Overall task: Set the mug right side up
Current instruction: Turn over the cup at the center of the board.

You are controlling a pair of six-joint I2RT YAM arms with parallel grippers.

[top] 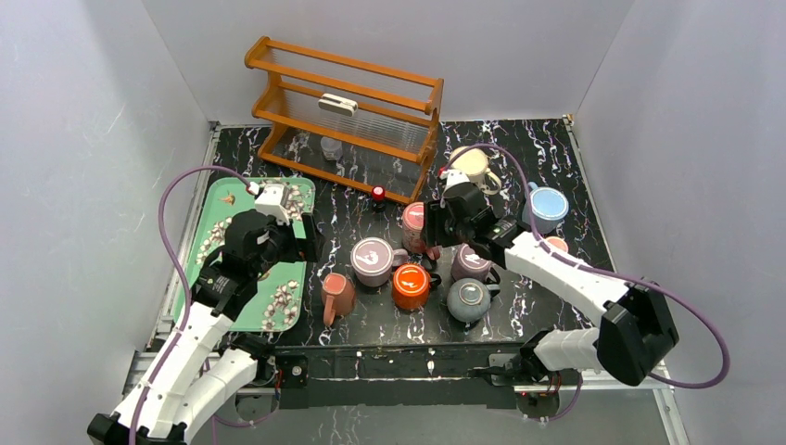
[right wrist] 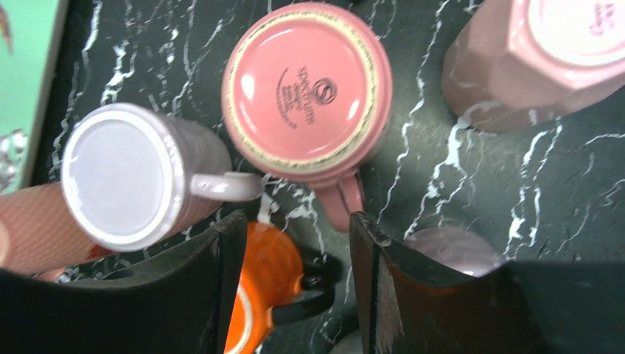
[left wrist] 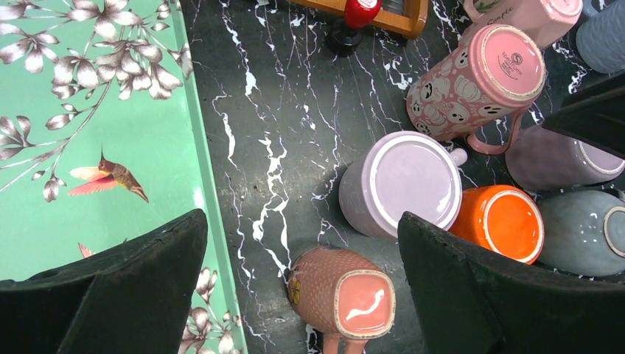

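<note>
Several mugs stand base-up in the middle of the table. My right gripper [top: 432,229] hovers over the pink pumpkin-print mug [top: 413,219], whose round base [right wrist: 306,88] and handle [right wrist: 343,203] lie just ahead of the fingertips. The right gripper [right wrist: 295,225] is open with a narrow gap. Nothing is between its fingers; the orange mug [right wrist: 273,280] with its black handle shows below the gap. My left gripper [left wrist: 302,221] is wide open above the salmon textured mug [left wrist: 346,291], not touching it.
A lilac mug [top: 373,260], purple mug [top: 468,262] and grey mug [top: 468,298] crowd round the orange mug [top: 411,286]. A wooden rack [top: 348,116] stands at the back, with a green floral tray [top: 222,199] on the left. Cream [top: 470,165] and blue [top: 547,206] mugs sit at the back right.
</note>
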